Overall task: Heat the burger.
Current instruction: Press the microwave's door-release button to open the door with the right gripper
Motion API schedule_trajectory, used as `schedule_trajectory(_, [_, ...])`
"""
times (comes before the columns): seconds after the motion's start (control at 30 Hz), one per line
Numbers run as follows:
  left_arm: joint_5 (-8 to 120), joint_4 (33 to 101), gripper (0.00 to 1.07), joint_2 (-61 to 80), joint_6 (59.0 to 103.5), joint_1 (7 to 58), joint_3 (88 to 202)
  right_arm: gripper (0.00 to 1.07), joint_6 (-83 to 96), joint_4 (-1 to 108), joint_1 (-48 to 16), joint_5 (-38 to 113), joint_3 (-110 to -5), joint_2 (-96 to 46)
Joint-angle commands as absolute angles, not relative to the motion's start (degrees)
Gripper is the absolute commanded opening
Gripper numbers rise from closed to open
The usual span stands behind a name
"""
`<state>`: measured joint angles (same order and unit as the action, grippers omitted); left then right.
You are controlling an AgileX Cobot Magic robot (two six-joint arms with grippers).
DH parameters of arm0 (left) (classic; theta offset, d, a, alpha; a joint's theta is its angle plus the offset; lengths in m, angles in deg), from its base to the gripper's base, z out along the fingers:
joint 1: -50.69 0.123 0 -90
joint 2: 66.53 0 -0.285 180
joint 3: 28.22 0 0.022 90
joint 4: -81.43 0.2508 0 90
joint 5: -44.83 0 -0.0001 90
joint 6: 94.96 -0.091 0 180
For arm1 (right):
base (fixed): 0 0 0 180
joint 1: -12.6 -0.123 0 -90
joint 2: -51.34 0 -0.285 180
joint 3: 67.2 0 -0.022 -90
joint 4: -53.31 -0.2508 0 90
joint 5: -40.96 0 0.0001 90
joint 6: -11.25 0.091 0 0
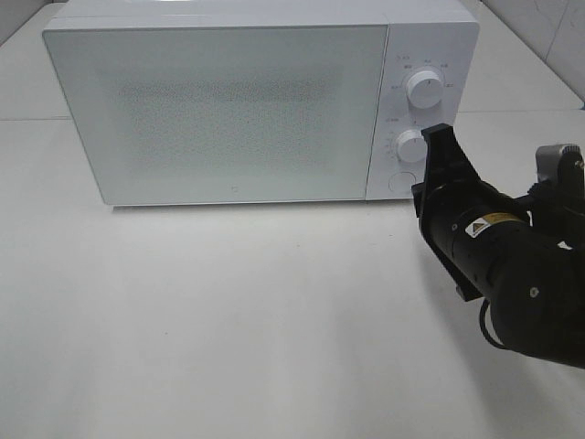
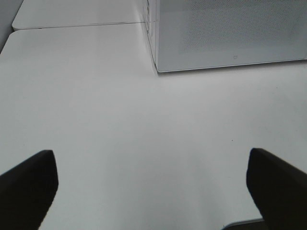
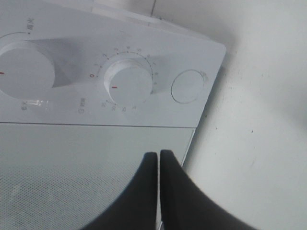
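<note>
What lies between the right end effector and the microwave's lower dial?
No object. The right wrist view shows only the bare white microwave front and printed marks between the right end effector and the lower dial.

White matte tabletop (image 1: 228, 320), seam (image 2: 76, 25) between two panels; soft even light, faint shadows.

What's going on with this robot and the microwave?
The right gripper, closed tight, is pointed at the control panel of the white microwave, close to the lower dial and the round button. The microwave door is closed and no burger is visible. The left gripper hangs open over the white table.
</note>
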<state>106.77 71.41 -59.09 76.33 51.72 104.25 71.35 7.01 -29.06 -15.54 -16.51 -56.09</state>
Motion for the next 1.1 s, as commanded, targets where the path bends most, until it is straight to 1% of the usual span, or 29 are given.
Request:
schedule_trajectory(0.03, [105.97, 71.23, 1.0, -60.23, 76.51, 51.95, 104.36, 0.0, 74.16, 10.16, -29.11, -14.85, -16.45, -55.97])
schedule_trajectory(0.3, [105.97, 71.23, 1.0, -60.23, 76.51, 51.95, 104.36, 0.0, 78.17, 12.51, -28.08, -10.95, -16.45, -55.97])
schedule_trajectory(0.43, [105.97, 71.23, 1.0, -60.23, 76.51, 51.95, 104.36, 0.0, 79.37, 16.41, -24.36, -10.67, -16.45, -55.97])
schedule_trajectory(0.53, [105.97, 71.23, 1.0, -60.23, 76.51, 51.95, 104.36, 0.0, 79.31, 16.92, -23.5, -10.55, -16.45, -55.97])
schedule_trajectory(0.6, [105.97, 71.23, 1.0, -60.23, 76.51, 51.95, 104.36, 0.0, 79.6, 18.7, -21.26, -10.67, -16.51, -56.38])
schedule_trajectory(0.63, [105.97, 71.23, 1.0, -60.23, 76.51, 51.95, 104.36, 0.0, 79.6, 18.7, -21.26, -10.67, -16.51, -56.38])
schedule_trajectory(0.73, [105.97, 71.23, 1.0, -60.23, 76.51, 51.95, 104.36, 0.0, 83.27, 21.91, -19.49, -10.78, -16.57, -58.21])
schedule_trajectory(0.8, [105.97, 71.23, 1.0, -60.23, 76.51, 51.95, 104.36, 0.0, 88.88, 25.17, -18.34, -12.27, -16.57, -61.07])
schedule_trajectory(0.9, [105.97, 71.23, 1.0, -60.23, 76.51, 51.95, 104.36, 0.0, 89.97, 26.03, -17.94, -12.79, -16.57, -62.05])
schedule_trajectory(0.97, [105.97, 71.23, 1.0, -60.23, 76.51, 51.95, 104.36, 0.0, 92.55, 29.07, -15.88, -13.93, -17.54, -65.03])
schedule_trajectory(1.1, [105.97, 71.23, 1.0, -60.23, 76.51, 51.95, 104.36, 0.0, 93.35, 30.67, -14.85, -13.82, -19.09, -66.63])
